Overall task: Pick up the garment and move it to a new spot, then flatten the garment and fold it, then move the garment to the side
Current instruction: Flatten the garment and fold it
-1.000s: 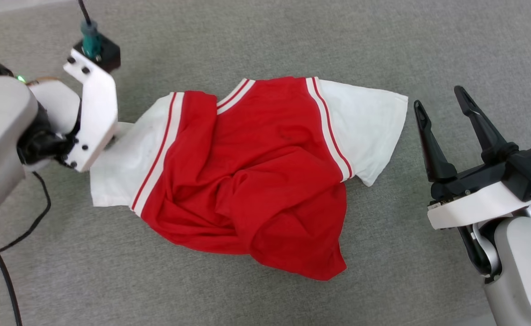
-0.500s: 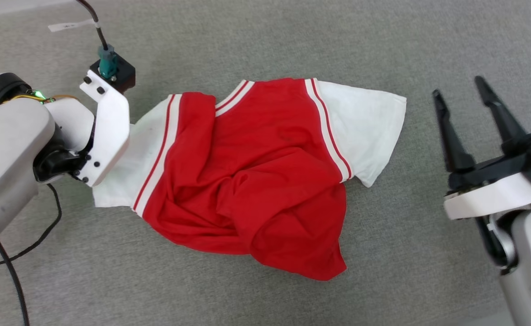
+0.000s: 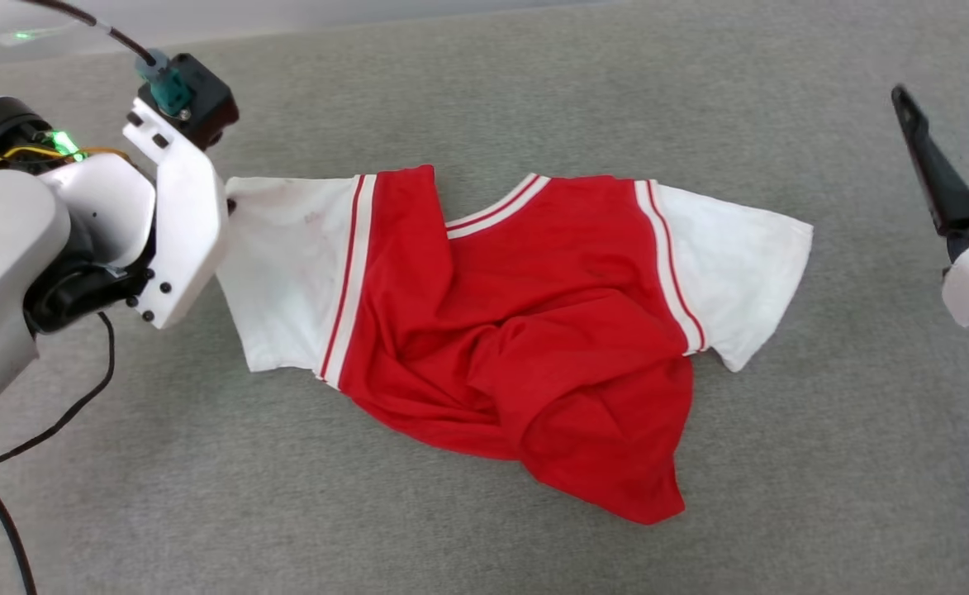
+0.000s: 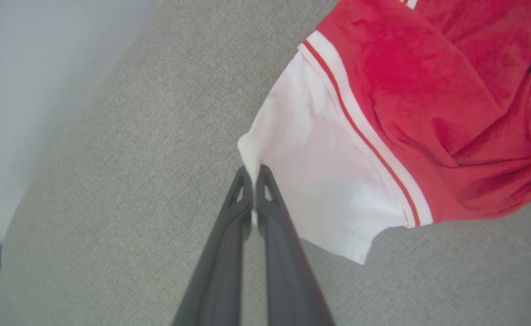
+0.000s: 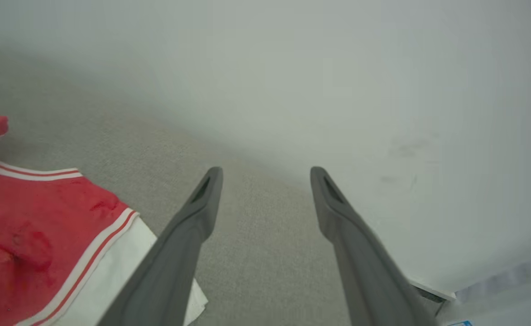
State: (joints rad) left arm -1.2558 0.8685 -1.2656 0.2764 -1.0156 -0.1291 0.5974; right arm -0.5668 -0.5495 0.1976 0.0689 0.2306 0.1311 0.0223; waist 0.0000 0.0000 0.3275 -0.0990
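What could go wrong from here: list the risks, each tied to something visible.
1. The left gripper is shut on only the edge of the white sleeve of the garment; a hard pull may slip it free.
2. The right gripper is open and apart from the garment, so a one-sided pull would likely drag it rather than spread it.
3. The red body is bunched in folds; folding now could trap them.

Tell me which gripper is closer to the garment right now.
Left. The left gripper is shut on the garment at the edge of one white sleeve. The right gripper is open, apart from it, beyond the other sleeve, above the grey surface.
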